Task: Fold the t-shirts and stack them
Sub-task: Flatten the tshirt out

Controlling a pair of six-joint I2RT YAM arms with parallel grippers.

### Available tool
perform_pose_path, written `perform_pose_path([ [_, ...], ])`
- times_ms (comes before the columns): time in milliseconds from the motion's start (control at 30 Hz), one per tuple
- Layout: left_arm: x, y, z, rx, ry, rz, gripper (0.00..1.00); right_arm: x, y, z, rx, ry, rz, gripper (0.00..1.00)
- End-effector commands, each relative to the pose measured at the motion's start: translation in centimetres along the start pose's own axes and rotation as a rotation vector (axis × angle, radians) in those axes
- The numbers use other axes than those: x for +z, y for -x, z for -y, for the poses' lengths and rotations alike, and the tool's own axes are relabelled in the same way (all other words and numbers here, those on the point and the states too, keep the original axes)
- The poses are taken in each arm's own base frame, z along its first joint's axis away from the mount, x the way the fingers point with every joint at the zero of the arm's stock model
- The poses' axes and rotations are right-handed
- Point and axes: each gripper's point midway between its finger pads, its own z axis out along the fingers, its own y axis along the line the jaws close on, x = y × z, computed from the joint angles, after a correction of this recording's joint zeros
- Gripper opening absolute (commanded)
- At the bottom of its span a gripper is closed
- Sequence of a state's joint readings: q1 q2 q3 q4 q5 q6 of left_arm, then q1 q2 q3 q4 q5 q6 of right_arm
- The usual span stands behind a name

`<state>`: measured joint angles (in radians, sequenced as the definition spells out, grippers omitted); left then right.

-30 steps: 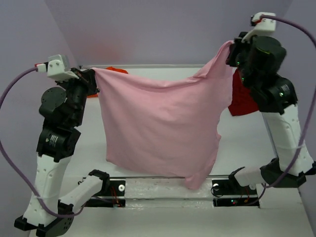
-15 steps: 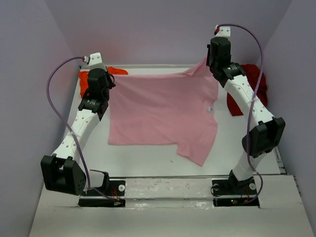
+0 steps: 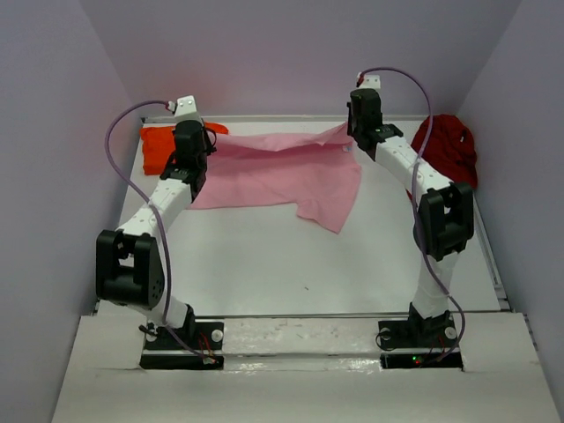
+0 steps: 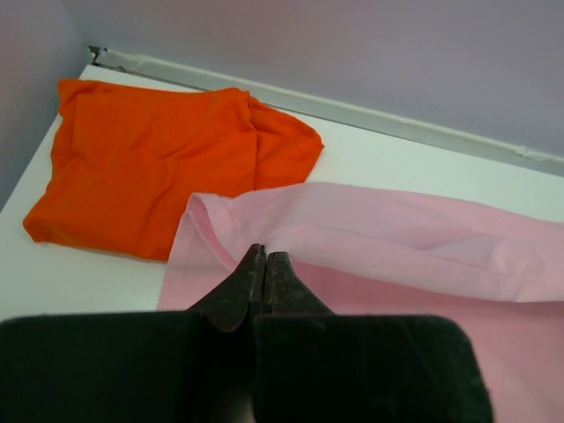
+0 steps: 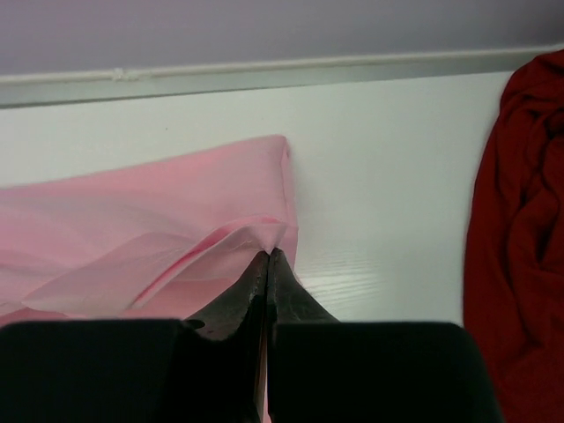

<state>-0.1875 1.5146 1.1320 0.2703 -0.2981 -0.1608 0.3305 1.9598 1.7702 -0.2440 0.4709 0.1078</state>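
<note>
The light pink t-shirt [image 3: 282,172] is stretched across the far half of the table, one sleeve trailing toward the middle. My left gripper [image 3: 199,160] is shut on its left edge [image 4: 264,238], and my right gripper [image 3: 352,141] is shut on its right corner [image 5: 269,238]. In both wrist views the black jaws pinch a fold of pink cloth. The bright orange t-shirt [image 4: 159,159] lies folded in the far left corner [image 3: 159,145]. The dark red t-shirt [image 3: 449,150] sits bunched at the far right [image 5: 520,229].
The white table [image 3: 291,264] is walled by purple panels on the left, back and right. A raised rail [image 4: 397,123] runs along the far edge. Both arm bases [image 3: 300,339] stand at the near edge.
Both arms have swung from high near the front to low at the far side. The pink t-shirt, held hanging a second ago, has been carried back and partly laid on the table.
</note>
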Motion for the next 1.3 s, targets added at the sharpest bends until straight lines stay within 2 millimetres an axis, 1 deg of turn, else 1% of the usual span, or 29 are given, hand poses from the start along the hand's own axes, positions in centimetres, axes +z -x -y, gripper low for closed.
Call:
perform_pose_path([
  [0,1.3,0.0,0.5,-0.035,-0.015,0.041,0.00,1.6,-1.2,-1.1,0.056,0.039,0.012,0.00],
  [33,2.0,-0.9,0.4,-0.025,-0.007,0.022,0.00,1.9,-1.8,-1.5,0.064,0.051,0.001,0.00],
  [67,2.0,-0.9,0.4,-0.027,-0.008,0.023,0.00,1.9,-2.2,-1.5,0.062,0.055,-0.005,0.00],
  [100,2.5,-1.8,0.3,-0.023,-0.006,0.001,0.00,2.3,-2.9,-1.6,0.058,0.052,-0.018,0.00],
  [167,3.1,-2.5,0.5,-0.029,-0.011,-0.014,0.00,2.6,-3.1,-1.8,0.054,0.057,-0.020,0.00],
  [267,3.7,-3.1,0.4,-0.018,-0.005,-0.029,0.00,3.1,-4.1,-2.1,0.045,0.064,-0.048,0.00],
  [367,4.4,-4.5,0.2,-0.010,0.001,-0.065,0.00,3.1,-5.2,-2.7,0.064,0.089,-0.071,0.00],
  [400,4.7,-5.4,0.1,-0.004,0.007,-0.089,0.00,3.0,-6.0,-2.7,0.067,0.095,-0.088,0.00],
  [433,4.8,-5.9,-0.1,0.003,0.011,-0.102,0.00,3.0,-6.5,-2.7,0.069,0.093,-0.098,0.00],
  [500,5.0,-6.8,-0.3,0.013,0.020,-0.127,0.00,2.7,-7.8,-2.7,0.073,0.101,-0.125,0.00],
  [567,5.1,-7.3,-0.4,0.023,0.026,-0.140,0.00,2.5,-8.8,-2.6,0.075,0.104,-0.144,0.00],
  [600,5.2,-8.3,-0.6,0.026,0.028,-0.168,0.00,2.3,-9.5,-2.5,0.071,0.106,-0.159,0.00],
  [667,5.3,-9.5,-0.8,0.026,0.036,-0.200,0.00,2.0,-10.2,-2.9,0.083,0.133,-0.175,0.00],
  [700,5.4,-11.2,-0.9,0.027,0.045,-0.250,0.00,1.7,-10.8,-3.2,0.087,0.154,-0.191,0.00],
  [767,5.6,-13.1,-1.0,0.031,0.056,-0.313,0.00,1.2,-11.5,-3.8,0.100,0.165,-0.219,0.00],
  [800,6.3,-13.7,-0.8,0.037,0.053,-0.337,0.00,1.1,-11.9,-3.8,0.102,0.169,-0.230,0.00],
  [833,5.7,-15.1,-0.9,0.040,0.059,-0.418,0.00,0.7,-12.6,-4.1,0.112,0.189,-0.252,0.00],
  [867,5.8,-15.2,-0.8,0.035,0.061,-0.431,0.00,0.3,-13.1,-4.6,0.110,0.203,-0.267,0.00],
  [933,5.5,-16.6,-0.3,0.026,0.025,-0.488,0.00,-0.2,-13.9,-4.8,0.110,0.219,-0.292,0.00],
  [967,5.4,-17.0,-0.2,0.021,0.025,-0.512,0.00,-1.0,-14.5,-5.5,0.111,0.246,-0.325,0.00],
  [1000,5.5,-17.6,-0.1,0.020,0.023,-0.545,0.00,-1.4,-14.7,-5.6,0.114,0.255,-0.333,0.00],
  [1033,4.7,-19.0,0.4,0.010,-0.010,-0.622,0.00,-1.8,-14.7,-5.7,0.116,0.271,-0.337,0.00],
  [1067,4.4,-19.6,0.5,0.001,-0.012,-0.655,0.00,-2.9,-14.6,-6.6,0.123,0.315,-0.351,0.00],
  [1100,4.1,-20.2,0.6,-0.010,-0.016,-0.682,0.00,-3.4,-15.0,-6.5,0.130,0.322,-0.366,0.00],
  [1133,3.1,-20.9,0.9,-0.032,-0.036,-0.725,0.00,-4.0,-15.1,-6.7,0.141,0.340,-0.377,0.00],
  [1167,2.0,-21.1,0.7,-0.043,-0.034,-0.735,0.00,-5.2,-15.2,-7.0,0.167,0.380,-0.394,0.00],
  [1200,1.1,-21.1,1.7,-0.094,-0.075,-0.747,0.00,-5.9,-15.3,-6.9,0.180,0.391,-0.400,0.00],
  [1233,0.4,-20.9,2.0,-0.116,-0.091,-0.740,0.00,-6.4,-15.3,-6.8,0.191,0.399,-0.398,0.00],
  [1267,-0.5,-20.9,2.3,-0.134,-0.109,-0.740,0.00,-7.4,-15.4,-7.3,0.215,0.443,-0.416,0.00],
])
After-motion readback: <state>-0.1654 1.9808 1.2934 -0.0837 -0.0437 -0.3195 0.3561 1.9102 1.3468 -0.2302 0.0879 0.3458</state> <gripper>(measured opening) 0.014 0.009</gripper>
